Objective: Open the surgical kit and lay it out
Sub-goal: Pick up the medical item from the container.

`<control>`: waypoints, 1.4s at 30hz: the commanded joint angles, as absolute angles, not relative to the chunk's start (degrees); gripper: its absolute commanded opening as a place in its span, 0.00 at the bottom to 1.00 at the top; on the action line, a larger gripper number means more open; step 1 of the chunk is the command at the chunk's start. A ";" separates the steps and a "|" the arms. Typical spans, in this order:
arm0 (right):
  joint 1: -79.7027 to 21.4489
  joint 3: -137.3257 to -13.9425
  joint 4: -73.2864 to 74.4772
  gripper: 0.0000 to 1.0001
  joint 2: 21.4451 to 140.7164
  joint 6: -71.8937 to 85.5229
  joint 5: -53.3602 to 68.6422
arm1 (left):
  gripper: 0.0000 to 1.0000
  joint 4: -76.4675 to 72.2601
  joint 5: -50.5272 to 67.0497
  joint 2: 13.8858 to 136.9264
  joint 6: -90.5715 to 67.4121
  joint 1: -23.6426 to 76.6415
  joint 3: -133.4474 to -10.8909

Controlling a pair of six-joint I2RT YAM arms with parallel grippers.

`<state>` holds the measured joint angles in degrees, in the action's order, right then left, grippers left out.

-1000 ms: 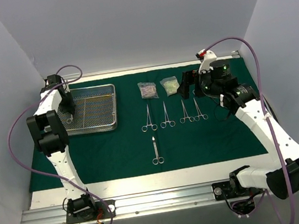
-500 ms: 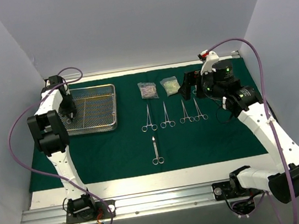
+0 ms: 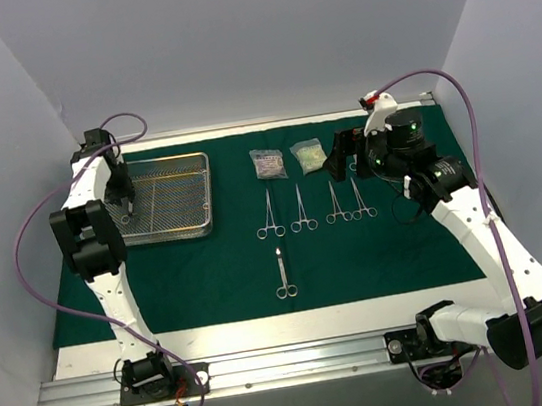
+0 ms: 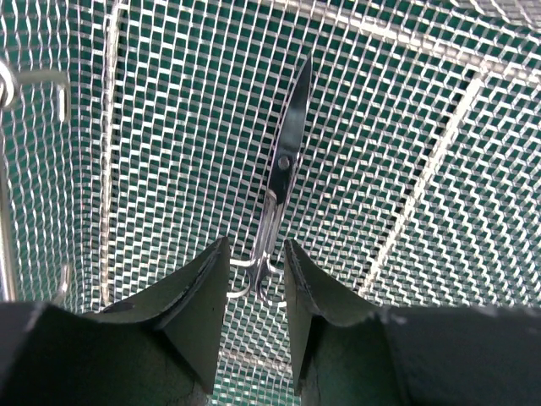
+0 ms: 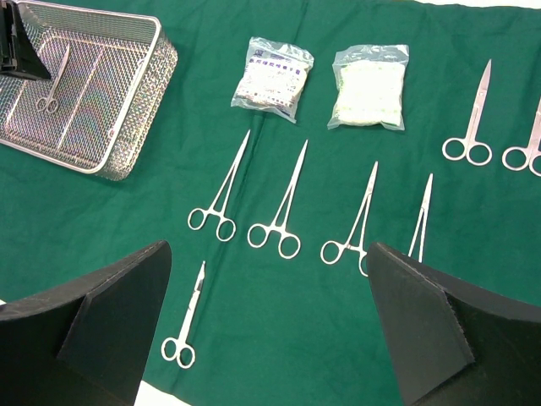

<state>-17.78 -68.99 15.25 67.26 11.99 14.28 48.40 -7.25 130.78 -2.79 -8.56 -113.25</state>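
Closest to me in the left wrist view, the left gripper (image 4: 254, 245) sits low inside the wire-mesh tray (image 4: 423, 127). Its jaws are narrowly parted and straddle the finger rings of a small pair of scissors (image 4: 283, 161). The scissors lie flat on the mesh, and I judge them flanked rather than pinched. Their long axis runs straight away from the fingers: rings nearest, pivot screw beyond, blade tip farthest and leaning a little right. A lift would therefore take them by the handle end, along that axis.

The left arm is the one on this piece. The right gripper (image 5: 268, 249) hangs well apart over the other end of the green cloth (image 3: 210, 272), jaws spread wide with nothing between them.

On the cloth, a lone pair of scissors (image 3: 282, 272) lies nearest the bases. Beyond it is a row of four clamps (image 3: 314, 207), tips pointing away, and farthest back are two clear pouches (image 5: 272, 78). The right wrist view also shows two more scissors (image 5: 472, 114) off to the right.

One pouch carries print, too small for me to read. I see no brand or other legible writing.
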 commanded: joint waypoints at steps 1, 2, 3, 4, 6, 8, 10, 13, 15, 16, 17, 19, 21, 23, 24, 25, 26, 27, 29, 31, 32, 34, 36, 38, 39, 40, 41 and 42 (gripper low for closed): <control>-18.28 -69.43 14.94 0.95 66.62 12.22 13.45 | 0.40 50.27 -6.42 133.50 -1.93 -8.96 -116.80; -18.28 -69.52 14.94 0.95 66.62 12.22 13.36 | 0.38 50.45 -6.16 134.11 -2.02 -9.05 -117.07; -18.28 -69.43 14.85 0.95 66.71 12.22 13.36 | 0.38 50.54 -5.89 134.30 -2.02 -9.05 -117.33; -18.28 -69.52 14.85 0.95 66.80 12.22 13.27 | 0.38 50.54 -5.37 134.30 -2.28 -9.05 -117.25; -18.28 -69.43 14.77 0.95 66.88 12.30 13.27 | 0.37 50.71 -4.92 134.65 -2.29 -8.97 -117.07; -18.28 -69.43 14.68 0.95 66.97 12.30 13.36 | 0.37 50.54 -4.92 134.74 -2.20 -8.79 -116.46; -18.28 -69.26 14.50 0.95 67.15 12.39 13.36 | 0.37 50.36 -4.75 134.82 -2.20 -8.79 -115.76; -18.37 -69.17 14.41 0.95 67.41 12.48 13.45 | 0.35 50.71 -4.83 135.53 -2.29 -8.79 -115.84; -18.37 -69.17 14.33 0.95 67.33 12.48 13.45 | 0.32 50.89 -5.01 136.14 -2.37 -8.79 -115.84; -18.37 -69.08 14.33 0.95 67.32 12.48 13.36 | 0.29 51.15 -4.92 136.23 -2.46 -8.79 -115.93; -18.37 -68.91 14.41 0.95 67.24 12.48 13.36 | 0.27 51.24 -4.92 136.49 -2.46 -8.70 -115.93; -18.37 -68.73 14.41 0.95 67.24 12.48 13.36 | 0.19 51.50 -4.83 136.67 -2.37 -8.70 -116.02; -18.37 -68.56 14.41 0.95 67.06 12.48 13.36 | 0.12 51.77 -4.66 136.41 -2.20 -8.61 -116.28; -18.37 -68.64 14.50 0.95 66.89 12.31 13.27 | 0.03 51.94 -4.22 135.45 -1.76 -8.35 -116.28; -18.37 -68.64 14.41 0.95 66.80 12.30 13.18 | 0.02 51.86 -4.22 134.92 -1.76 -8.18 -116.19; -18.37 -68.73 14.50 0.95 66.71 12.13 13.18 | 0.02 51.86 -3.96 134.39 -1.84 -8.17 -116.19; -18.37 -68.82 14.41 0.95 66.71 12.13 13.10 | 0.02 51.77 -3.69 133.25 -1.93 -8.17 -116.10; -18.37 -68.91 14.59 0.95 66.45 12.13 13.18 | 0.02 51.94 -3.43 132.63 -1.85 -8.09 -116.10; -18.46 -68.91 14.50 0.95 66.27 12.04 13.10 | 0.02 52.03 -3.25 130.88 -2.20 -7.91 -116.02; -18.37 -68.82 14.68 0.95 65.83 12.04 13.18 | 0.02 52.03 -3.60 129.56 -2.98 -7.91 -115.84; -18.37 -68.73 14.68 0.95 65.66 12.13 13.18 | 0.02 52.03 -3.95 128.42 -3.25 -7.91 -115.75; -18.46 -68.64 15.03 0.95 65.13 12.04 13.27 | 0.02 52.21 -3.96 127.36 -4.04 -7.91 -115.84; -18.46 -68.64 15.29 0.95 64.69 11.87 13.18 | 0.02 52.21 -3.43 126.04 -5.00 -7.91 -116.01; -18.46 -68.64 15.47 0.95 64.34 11.87 13.18 | 0.02 51.51 -3.16 124.20 -5.97 -7.82 -115.14; -18.46 -68.64 15.64 0.95 63.90 11.95 13.18 | 0.02 50.98 -2.64 123.49 -7.11 -7.82 -114.79; -18.46 -68.73 15.73 0.95 63.81 11.95 13.18 | 0.02 50.89 -2.11 122.96 -7.55 -7.74 -114.18; -18.46 -68.64 15.82 0.95 63.63 11.95 13.18 | 0.02 50.63 -1.76 121.65 -7.99 -7.82 -113.73; -18.46 -68.56 16.08 0.95 63.28 11.95 13.18 | 0.02 50.45 -1.41 121.03 -8.96 -7.65 -113.47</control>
